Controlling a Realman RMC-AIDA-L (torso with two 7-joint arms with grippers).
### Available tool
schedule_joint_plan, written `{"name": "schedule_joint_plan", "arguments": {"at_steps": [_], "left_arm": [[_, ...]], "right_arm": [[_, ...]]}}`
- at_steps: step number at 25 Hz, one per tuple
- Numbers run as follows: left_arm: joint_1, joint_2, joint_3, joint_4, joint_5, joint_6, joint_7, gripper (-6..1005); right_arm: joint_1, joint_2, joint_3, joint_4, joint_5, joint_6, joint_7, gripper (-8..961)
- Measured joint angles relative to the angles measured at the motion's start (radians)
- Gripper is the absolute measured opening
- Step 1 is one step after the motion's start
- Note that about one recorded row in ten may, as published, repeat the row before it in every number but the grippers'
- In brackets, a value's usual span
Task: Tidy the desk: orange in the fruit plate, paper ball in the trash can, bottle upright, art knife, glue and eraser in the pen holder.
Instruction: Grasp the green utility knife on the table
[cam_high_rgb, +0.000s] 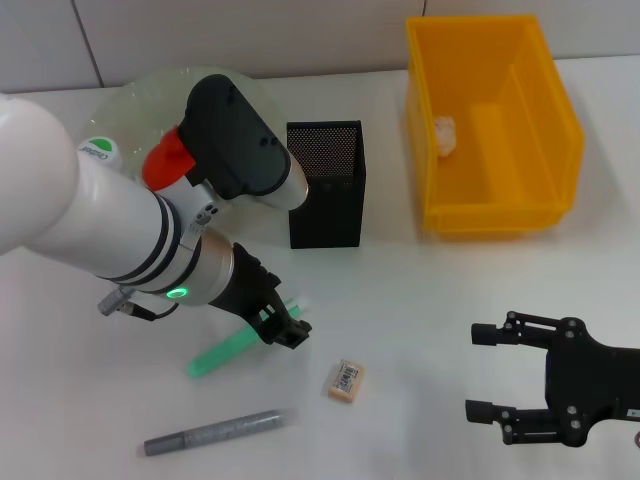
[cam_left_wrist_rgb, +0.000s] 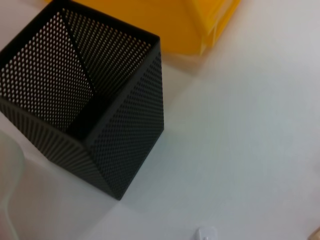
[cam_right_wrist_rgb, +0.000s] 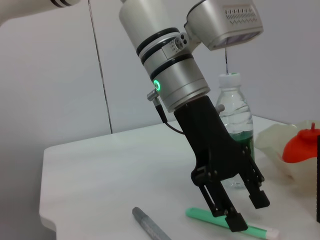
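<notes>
My left gripper (cam_high_rgb: 283, 333) (cam_right_wrist_rgb: 249, 212) hangs open just over a green stick with a white end (cam_high_rgb: 228, 352) (cam_right_wrist_rgb: 215, 218), its fingertips on either side of the stick. I cannot tell whether this stick or the grey pen-shaped tool (cam_high_rgb: 214, 432) (cam_right_wrist_rgb: 150, 226) is the glue or the art knife. The tan eraser (cam_high_rgb: 345, 381) lies right of the gripper. The black mesh pen holder (cam_high_rgb: 327, 185) (cam_left_wrist_rgb: 100, 115) stands behind. The orange (cam_high_rgb: 165, 160) (cam_right_wrist_rgb: 302, 147) sits in the fruit plate (cam_high_rgb: 150, 95). The bottle (cam_high_rgb: 100, 150) (cam_right_wrist_rgb: 235, 130) stands upright. The paper ball (cam_high_rgb: 445, 135) lies in the yellow trash can (cam_high_rgb: 490, 210). My right gripper (cam_high_rgb: 476, 372) rests open at the front right.
My left arm's white forearm (cam_high_rgb: 90, 220) covers much of the plate and the table's left side. The table edge (cam_right_wrist_rgb: 47, 220) lies beyond the grey tool in the right wrist view. White tabletop shows between the eraser and my right gripper.
</notes>
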Motion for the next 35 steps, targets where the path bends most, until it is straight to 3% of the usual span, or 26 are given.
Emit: {"name": "schedule_joint_plan", "arguments": {"at_steps": [3, 6, 12, 35], "left_arm": [[-0.008, 0.000, 0.000, -0.016, 0.000, 0.000, -0.004, 758], [-0.020, 0.000, -0.001, -0.039, 0.001, 0.000, -0.005, 520], [-0.048, 0.000, -0.014, -0.077, 0.002, -0.003, -0.007, 453], [-0.107, 0.000, -0.011, -0.158, 0.006, 0.011, 0.001, 455]], "right_arm": [[0.002, 0.000, 0.000, 0.004, 0.000, 0.000, 0.000, 795], [0.003, 0.001, -0.001, 0.005, 0.000, 0.000, 0.000, 795], [0.003, 0.001, -0.002, 0.005, 0.000, 0.000, 0.000, 795], [0.005, 0.001, -0.009, 0.009, 0.000, 0.012, 0.001, 794]]}}
